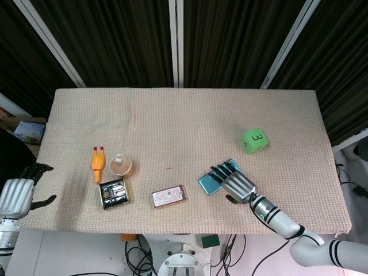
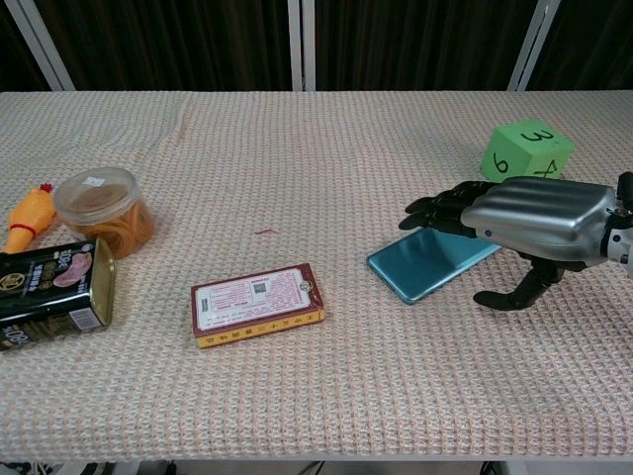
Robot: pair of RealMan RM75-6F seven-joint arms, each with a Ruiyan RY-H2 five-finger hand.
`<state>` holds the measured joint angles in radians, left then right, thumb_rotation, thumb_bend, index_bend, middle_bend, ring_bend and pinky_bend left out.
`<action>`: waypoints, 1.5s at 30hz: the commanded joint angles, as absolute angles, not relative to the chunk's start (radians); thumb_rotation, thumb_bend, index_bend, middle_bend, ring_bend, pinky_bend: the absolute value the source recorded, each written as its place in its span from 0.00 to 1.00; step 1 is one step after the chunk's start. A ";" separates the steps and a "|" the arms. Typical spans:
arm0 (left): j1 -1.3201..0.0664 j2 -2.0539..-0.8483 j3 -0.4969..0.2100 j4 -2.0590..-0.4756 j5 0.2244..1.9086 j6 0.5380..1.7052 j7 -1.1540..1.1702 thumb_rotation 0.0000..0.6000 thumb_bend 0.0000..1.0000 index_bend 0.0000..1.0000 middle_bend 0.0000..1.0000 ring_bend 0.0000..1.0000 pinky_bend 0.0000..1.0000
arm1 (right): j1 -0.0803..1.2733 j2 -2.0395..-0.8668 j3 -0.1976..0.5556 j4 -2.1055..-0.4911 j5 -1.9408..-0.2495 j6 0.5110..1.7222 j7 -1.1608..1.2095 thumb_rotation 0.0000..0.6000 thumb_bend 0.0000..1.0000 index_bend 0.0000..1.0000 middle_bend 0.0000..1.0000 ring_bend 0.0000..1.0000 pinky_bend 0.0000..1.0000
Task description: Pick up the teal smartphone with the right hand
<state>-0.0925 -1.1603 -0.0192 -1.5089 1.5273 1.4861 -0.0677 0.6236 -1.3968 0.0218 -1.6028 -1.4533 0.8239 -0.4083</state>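
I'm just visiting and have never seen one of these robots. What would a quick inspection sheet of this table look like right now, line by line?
Surface: table under a beige woven cloth, flat.
Job's things: teal smartphone lies flat on the cloth, not lifted.
Clutter: green numbered cube; red card box; dark tin on its side; clear tub of orange bands; yellow rubber chicken.
Hands: right hand hovers over the phone's far end, fingers spread, thumb beside it, holding nothing; left hand off the table's left edge, empty.
Cables: black cables on the floor under the front edge.
Surroundings: dark curtains behind, white frame bars.
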 commanded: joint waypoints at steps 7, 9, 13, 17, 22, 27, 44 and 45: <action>-0.090 -1.162 -0.018 -1.500 1.530 1.490 -0.078 1.00 0.07 0.28 0.27 0.19 0.35 | 0.640 -1.419 0.017 -1.590 -1.413 0.813 -0.443 1.00 0.38 0.01 0.08 0.00 0.00; -0.089 -1.162 -0.019 -1.499 1.529 1.490 -0.079 1.00 0.07 0.28 0.27 0.19 0.35 | 0.645 -1.424 0.017 -1.585 -1.404 0.810 -0.450 1.00 0.38 0.04 0.10 0.00 0.00; -0.086 -1.161 -0.018 -1.497 1.529 1.495 -0.082 1.00 0.07 0.28 0.27 0.19 0.35 | 0.647 -1.438 0.014 -1.579 -1.400 0.821 -0.458 1.00 0.38 0.14 0.13 0.00 0.00; -0.086 -1.160 -0.017 -1.495 1.528 1.492 -0.084 1.00 0.07 0.28 0.27 0.19 0.35 | 0.642 -1.442 0.008 -1.576 -1.399 0.839 -0.459 1.00 0.39 0.16 0.17 0.00 0.00; -0.088 -1.161 -0.018 -1.494 1.530 1.491 -0.086 1.00 0.07 0.28 0.27 0.19 0.35 | 0.637 -1.444 0.003 -1.574 -1.397 0.857 -0.465 1.00 0.39 0.18 0.19 0.01 0.00; -0.088 -1.164 -0.018 -1.491 1.525 1.484 -0.088 1.00 0.07 0.28 0.27 0.19 0.35 | 0.641 -1.452 -0.004 -1.564 -1.394 0.853 -0.461 1.00 0.39 0.20 0.21 0.03 0.00; -0.089 -1.165 -0.019 -1.474 1.511 1.470 -0.103 1.00 0.07 0.29 0.27 0.19 0.35 | 0.678 -1.515 -0.007 -1.488 -1.381 0.814 -0.457 1.00 0.47 0.41 0.36 0.18 0.00; -0.088 -1.165 -0.019 -1.473 1.510 1.470 -0.104 1.00 0.07 0.29 0.27 0.19 0.35 | 0.680 -1.520 -0.005 -1.481 -1.385 0.815 -0.452 1.00 0.47 0.43 0.38 0.19 0.00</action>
<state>-0.0882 -1.1647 -0.0189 -1.4736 1.5101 1.4702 -0.1039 0.6765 -1.5147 -0.0070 -1.4867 -1.3822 0.8153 -0.4558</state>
